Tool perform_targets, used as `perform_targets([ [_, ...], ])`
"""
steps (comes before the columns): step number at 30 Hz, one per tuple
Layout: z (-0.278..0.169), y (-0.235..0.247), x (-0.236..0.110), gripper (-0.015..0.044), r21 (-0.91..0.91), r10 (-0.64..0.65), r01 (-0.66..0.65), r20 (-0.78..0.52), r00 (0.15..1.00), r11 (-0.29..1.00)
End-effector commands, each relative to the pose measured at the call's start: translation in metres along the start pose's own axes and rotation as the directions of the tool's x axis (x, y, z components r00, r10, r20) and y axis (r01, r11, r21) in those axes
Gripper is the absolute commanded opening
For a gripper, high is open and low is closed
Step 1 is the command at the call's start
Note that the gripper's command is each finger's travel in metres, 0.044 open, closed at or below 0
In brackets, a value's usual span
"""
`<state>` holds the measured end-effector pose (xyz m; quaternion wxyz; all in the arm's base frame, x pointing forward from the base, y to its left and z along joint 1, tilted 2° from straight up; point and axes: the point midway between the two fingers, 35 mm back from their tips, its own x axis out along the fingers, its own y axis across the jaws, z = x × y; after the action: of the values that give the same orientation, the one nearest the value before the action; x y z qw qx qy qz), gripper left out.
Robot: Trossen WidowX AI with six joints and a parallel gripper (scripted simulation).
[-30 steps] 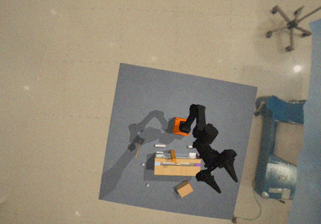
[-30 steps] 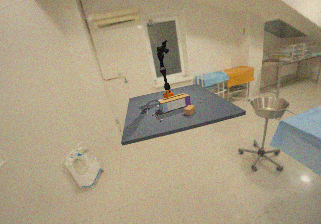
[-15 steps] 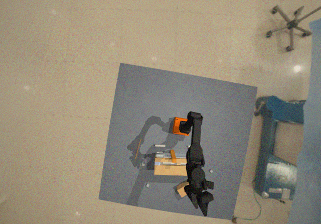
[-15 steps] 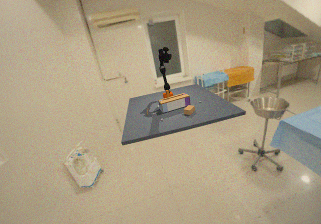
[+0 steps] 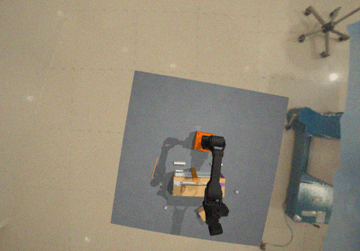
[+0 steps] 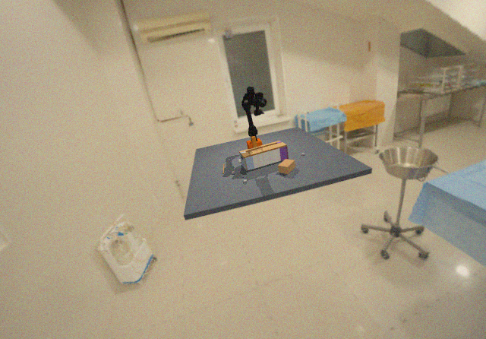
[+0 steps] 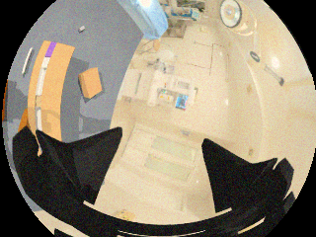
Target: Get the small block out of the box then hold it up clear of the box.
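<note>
The clear-fronted box (image 5: 185,189) (image 6: 262,157) (image 7: 49,86) stands near the middle of the grey table (image 5: 174,103) (image 6: 219,198). It has a tan top and a purple end (image 5: 222,182) (image 6: 283,153). An orange strip (image 5: 193,175) lies across its top. I cannot make out the small block on the shelf in any view. My gripper (image 5: 215,230) (image 6: 259,102) (image 7: 164,137) is open and empty. It hangs high above the table, out past the front of the box and well clear of it. The arm crosses over the box's right end in the overhead view.
A tan block (image 5: 200,213) (image 6: 286,166) (image 7: 90,83) lies on the table in front of the box, partly under the arm. An orange stick (image 5: 154,166), a white cylinder (image 5: 179,162) and three tiny grey cubes (image 5: 236,191) (image 5: 165,207) lie around the box. The orange arm base (image 5: 198,140) stands behind it.
</note>
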<state>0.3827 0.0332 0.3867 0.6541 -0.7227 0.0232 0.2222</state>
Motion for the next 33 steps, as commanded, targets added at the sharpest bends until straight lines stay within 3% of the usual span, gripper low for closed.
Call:
perform_targets([
  [1, 0.002, 0.061, 0.031, 0.04, 0.075, 0.225, -0.225, 0.011, 0.974, 0.971],
  [8, 0.013, 0.165, 0.056, 0.04, 0.169, 0.591, -0.587, 0.031, 0.806, 0.792],
  [13, 0.024, 0.242, 0.05, 0.04, 0.204, 0.823, -0.811, 0.041, 0.566, 0.548],
  [17, 0.031, 0.285, 0.035, 0.04, 0.21, 0.927, -0.909, 0.037, 0.374, 0.359],
  [33, 0.027, 0.287, 0.034, 0.04, 0.21, 0.931, -0.913, 0.036, 0.364, 0.349],
])
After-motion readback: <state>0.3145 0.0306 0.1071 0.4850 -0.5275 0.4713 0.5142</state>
